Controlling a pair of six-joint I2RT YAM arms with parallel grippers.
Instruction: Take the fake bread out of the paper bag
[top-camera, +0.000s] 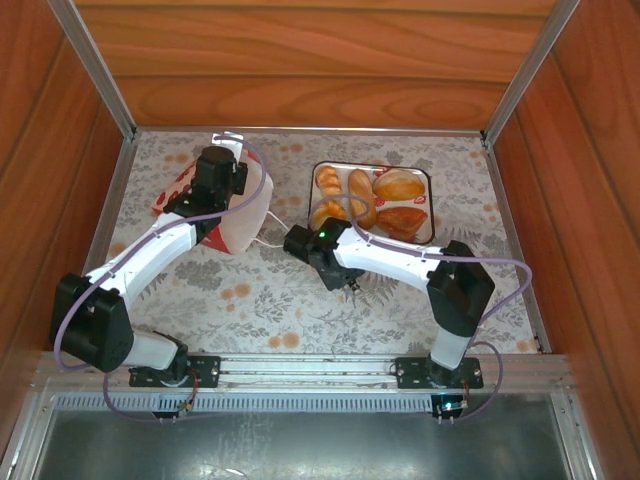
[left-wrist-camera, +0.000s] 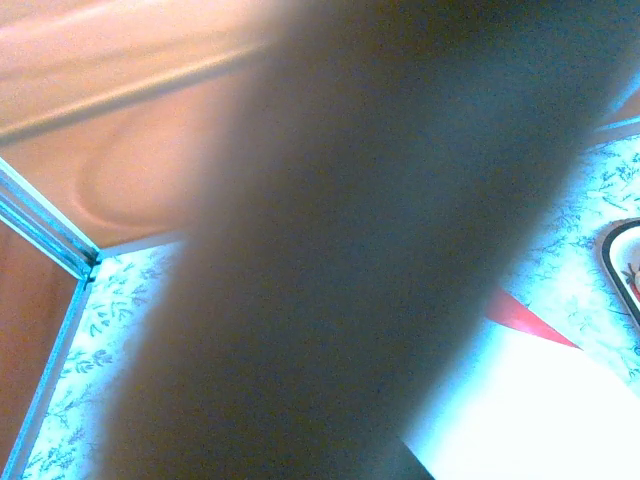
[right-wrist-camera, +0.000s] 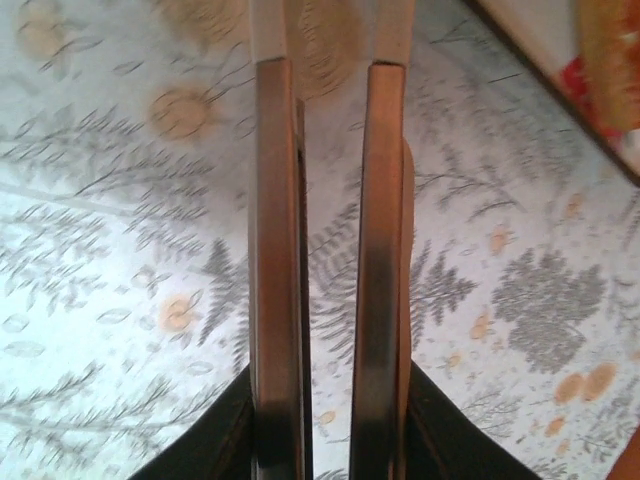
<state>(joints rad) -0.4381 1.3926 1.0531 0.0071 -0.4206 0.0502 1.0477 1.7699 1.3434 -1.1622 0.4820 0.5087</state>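
Several pieces of the fake bread (top-camera: 398, 185) already lie in the strawberry tray (top-camera: 372, 165) just right of centre, so I judge the job mostly done; I cannot see whether any remain inside the paper bag (top-camera: 240, 225), which slumps at far left under the left gripper (top-camera: 218, 180). Its wrist view is blurred dark, so I cannot tell its finger state. The right gripper (right-wrist-camera: 330, 60) hangs over the floral cloth (top-camera: 250, 300) between bag and tray, fingers partly open, holding nothing.
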